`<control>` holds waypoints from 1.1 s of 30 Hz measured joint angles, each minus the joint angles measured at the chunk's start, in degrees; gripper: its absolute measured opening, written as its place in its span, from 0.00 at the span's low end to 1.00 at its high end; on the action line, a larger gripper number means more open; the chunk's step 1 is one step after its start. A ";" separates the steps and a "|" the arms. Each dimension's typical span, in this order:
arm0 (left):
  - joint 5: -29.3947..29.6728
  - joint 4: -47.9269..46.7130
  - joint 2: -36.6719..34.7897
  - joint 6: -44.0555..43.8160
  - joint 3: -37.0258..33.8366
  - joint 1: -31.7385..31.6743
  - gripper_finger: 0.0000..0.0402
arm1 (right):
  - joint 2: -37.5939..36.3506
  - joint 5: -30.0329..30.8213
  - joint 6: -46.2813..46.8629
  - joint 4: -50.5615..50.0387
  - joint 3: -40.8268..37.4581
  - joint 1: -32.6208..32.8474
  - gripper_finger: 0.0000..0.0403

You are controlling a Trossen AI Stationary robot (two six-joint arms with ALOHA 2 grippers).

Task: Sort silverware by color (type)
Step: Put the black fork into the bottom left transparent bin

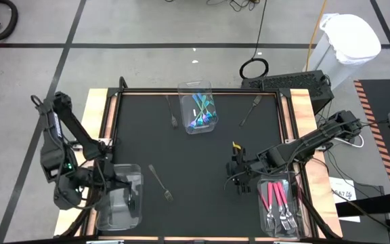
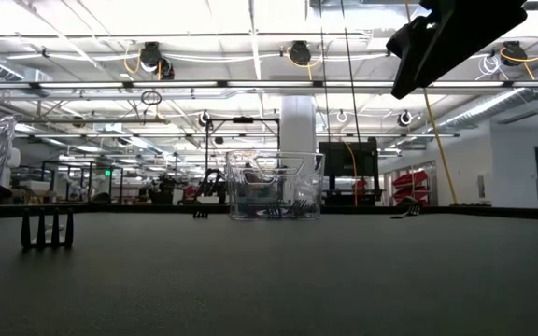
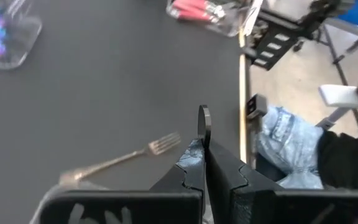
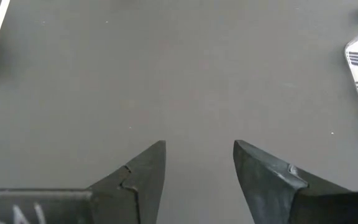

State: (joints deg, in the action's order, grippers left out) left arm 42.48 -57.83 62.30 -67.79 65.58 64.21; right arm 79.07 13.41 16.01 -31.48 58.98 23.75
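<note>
Silverware [image 1: 160,183] loose on mat; right gripper [image 1: 236,177] raised, fingers [image 4: 143,174] apart.

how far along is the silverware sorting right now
Mostly done. Pink-handled pieces sit in the bin at the near right, teal-handled ones in the far middle bin. One piece is in hand: the right gripper hangs open and empty, and the left gripper is shut on it at the near-left bin, whose contents I can't make out. Left: three silver forks loose on the mat.
</note>
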 joint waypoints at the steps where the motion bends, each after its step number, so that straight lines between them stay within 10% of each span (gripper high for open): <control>1: -0.05 0.11 0.00 -1.44 -1.30 0.23 0.00 | 0.00 0.00 0.00 0.00 0.00 0.00 0.45; 33: -2.51 14.85 -0.15 -11.85 -21.03 2.93 0.01 | 0.00 0.07 -2.44 3.70 0.02 0.00 0.45</control>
State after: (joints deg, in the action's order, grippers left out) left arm 39.97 -42.98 62.16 -79.64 44.55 67.14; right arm 79.07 13.47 13.57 -27.78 59.00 23.75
